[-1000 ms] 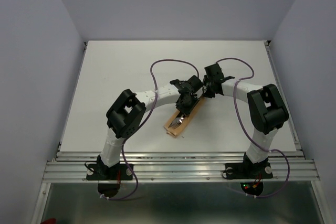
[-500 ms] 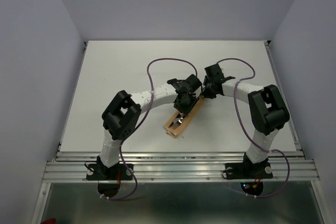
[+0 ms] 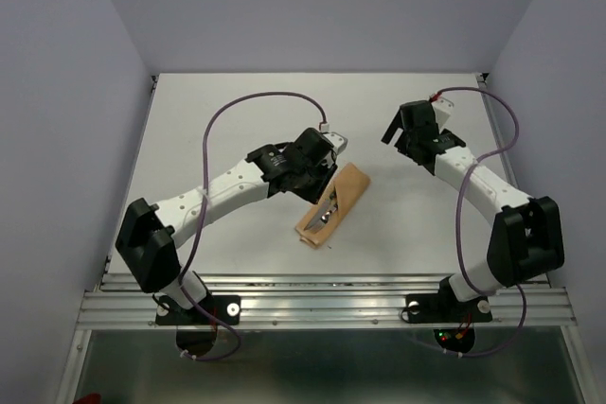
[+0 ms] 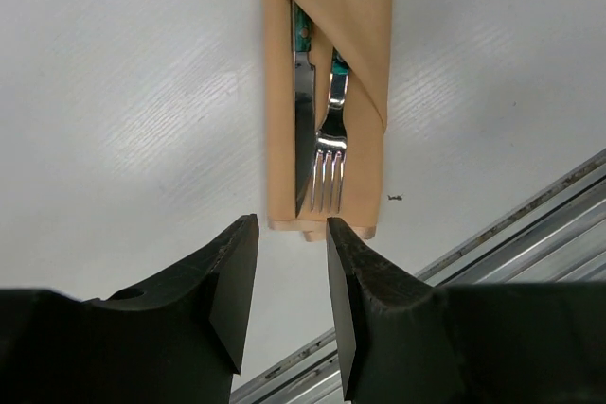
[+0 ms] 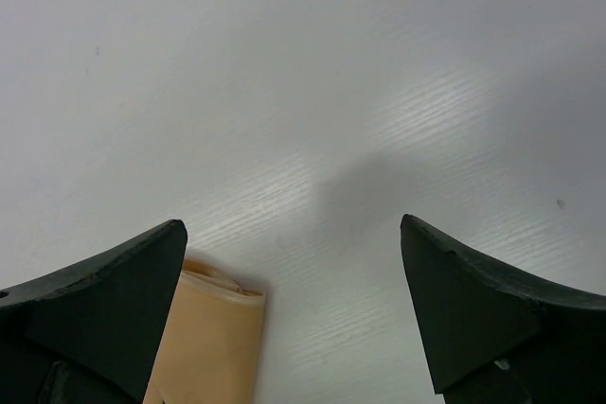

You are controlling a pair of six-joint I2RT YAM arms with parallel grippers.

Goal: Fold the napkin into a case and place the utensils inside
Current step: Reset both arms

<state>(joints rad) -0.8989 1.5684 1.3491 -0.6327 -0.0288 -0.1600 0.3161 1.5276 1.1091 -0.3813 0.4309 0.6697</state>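
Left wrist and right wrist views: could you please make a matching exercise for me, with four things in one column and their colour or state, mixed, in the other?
Column one:
1. case
2. fork
3. left gripper
4. right gripper

Column two:
a. jaws very wide apart, empty
b. silvery tines, tucked in the case
c. peach-tan, flat on the table
d. jaws a little apart, empty

Pairs: 1-c, 2-b, 3-d, 4-a.

Peach-tan case (image 4: 352,16) lies flat — utensils (image 4: 330,146) tucked inside.
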